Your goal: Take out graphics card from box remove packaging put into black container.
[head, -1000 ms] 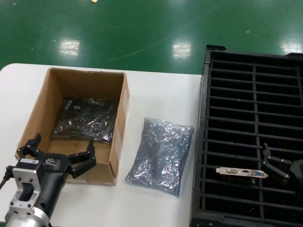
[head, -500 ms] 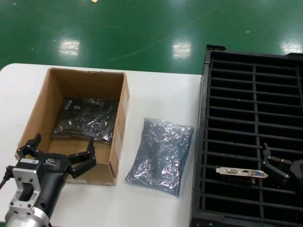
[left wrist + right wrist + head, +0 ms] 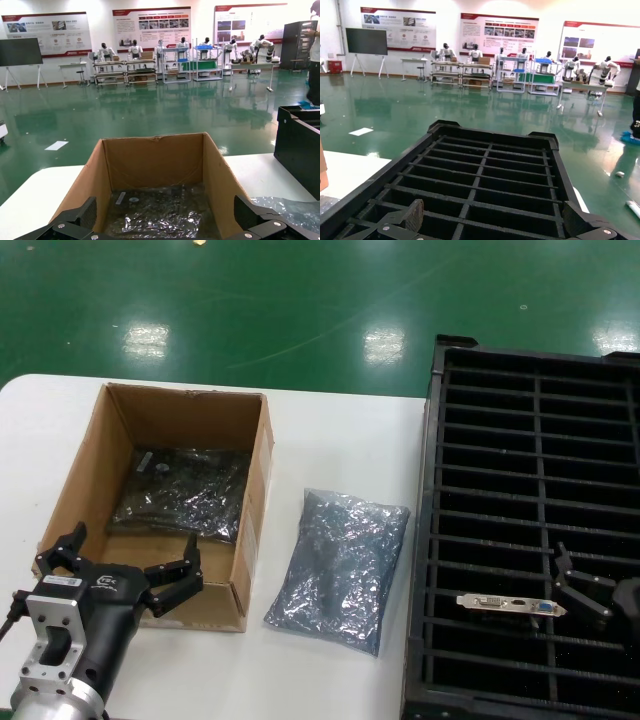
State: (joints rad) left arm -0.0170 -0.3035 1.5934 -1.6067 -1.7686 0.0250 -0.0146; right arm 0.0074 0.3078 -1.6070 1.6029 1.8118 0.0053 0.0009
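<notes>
Graphics card (image 3: 510, 603) stands on edge in a slot of the black container (image 3: 433, 540), toward the container's near left part; silver bracket up, small blue port at its right end. Card is bare.

Right gripper (image 3: 578, 587) sits just right of the card, over the container, not touching the card. Its fingers (image 3: 565, 565) are spread wide and hold nothing. In the right wrist view both fingertips (image 3: 413, 212) show well apart over the ribs of the black container (image 3: 485, 165).

Left gripper (image 3: 128, 558) hovers at the near end of the cardboard box (image 3: 90, 465), jaws wide open, empty. Box sits at the table's (image 3: 330, 430) left part. Inside it lies 1 dark bagged item (image 3: 183, 492) flat on the bottom, also seen in the left wrist view (image 3: 160, 212) past the open fingers (image 3: 82, 215).

Empty packaging, 1 grey-silver crinkly bag (image 3: 340, 565), lies flat on the table between box and container, touching neither. Green floor (image 3: 300, 300) beyond the table's far edge.
</notes>
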